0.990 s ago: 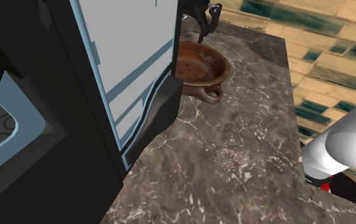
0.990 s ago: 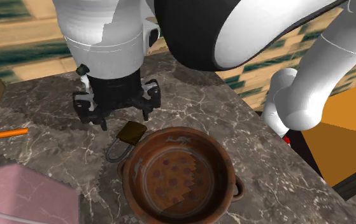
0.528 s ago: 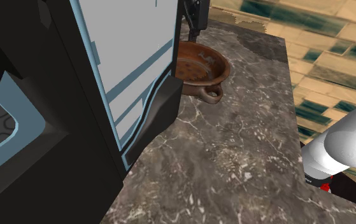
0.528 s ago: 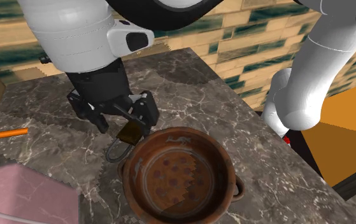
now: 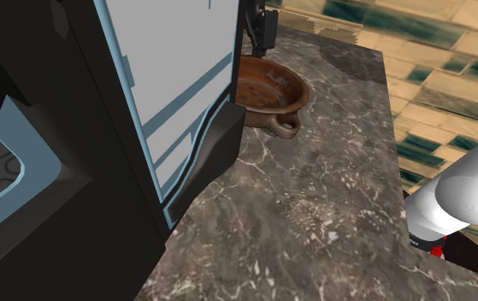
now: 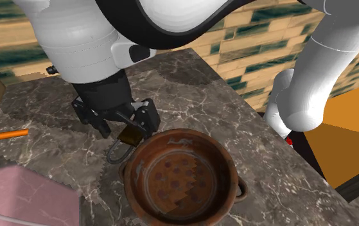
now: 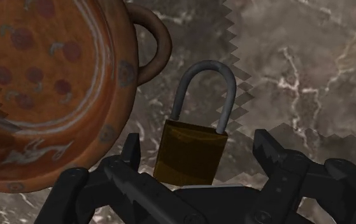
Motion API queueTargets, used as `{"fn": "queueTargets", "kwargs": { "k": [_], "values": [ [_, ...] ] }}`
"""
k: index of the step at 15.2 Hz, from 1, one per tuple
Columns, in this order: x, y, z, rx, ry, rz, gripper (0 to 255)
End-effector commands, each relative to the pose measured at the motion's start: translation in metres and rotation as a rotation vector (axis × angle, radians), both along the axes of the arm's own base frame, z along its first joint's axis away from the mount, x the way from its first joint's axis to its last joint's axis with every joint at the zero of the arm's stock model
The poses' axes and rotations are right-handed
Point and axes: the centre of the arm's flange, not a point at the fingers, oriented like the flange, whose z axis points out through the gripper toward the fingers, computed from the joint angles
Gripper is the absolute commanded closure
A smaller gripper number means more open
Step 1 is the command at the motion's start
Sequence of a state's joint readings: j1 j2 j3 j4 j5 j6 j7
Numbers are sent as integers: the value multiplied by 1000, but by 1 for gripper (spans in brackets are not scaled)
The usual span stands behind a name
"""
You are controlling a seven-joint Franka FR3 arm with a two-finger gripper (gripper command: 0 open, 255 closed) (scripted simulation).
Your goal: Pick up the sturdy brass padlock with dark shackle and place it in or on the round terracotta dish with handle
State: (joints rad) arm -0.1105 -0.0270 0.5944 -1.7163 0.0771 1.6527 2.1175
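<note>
Marble countertop (image 5: 314,197) — dark, white-veined — with tan-and-green tiles (image 5: 451,68) beyond its edge. Brass padlock (image 7: 189,153) lies flat just beside terracotta dish (image 7: 116,95) handle. Gripper (image 7: 199,147) spread apart, fingers flanking the lock body, not clasping.

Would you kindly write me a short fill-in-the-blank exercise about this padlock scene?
The jaws of the gripper stand ____ on either side of the padlock.
The padlock rests on the dark veined ____, not in the dish.
The dish's rim carries a loop ____ near the padlock's shackle.
Missing: open; countertop; handle.
</note>
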Motion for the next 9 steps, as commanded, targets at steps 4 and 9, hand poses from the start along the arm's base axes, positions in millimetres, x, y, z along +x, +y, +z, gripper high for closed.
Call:
{"fn": "queueTargets", "kwargs": {
  "k": [4, 9],
  "values": [
    [-1, 2, -3, -1, 6, 4, 255],
    [-2, 1, -2, -1, 7, 4, 255]
  ]
}}
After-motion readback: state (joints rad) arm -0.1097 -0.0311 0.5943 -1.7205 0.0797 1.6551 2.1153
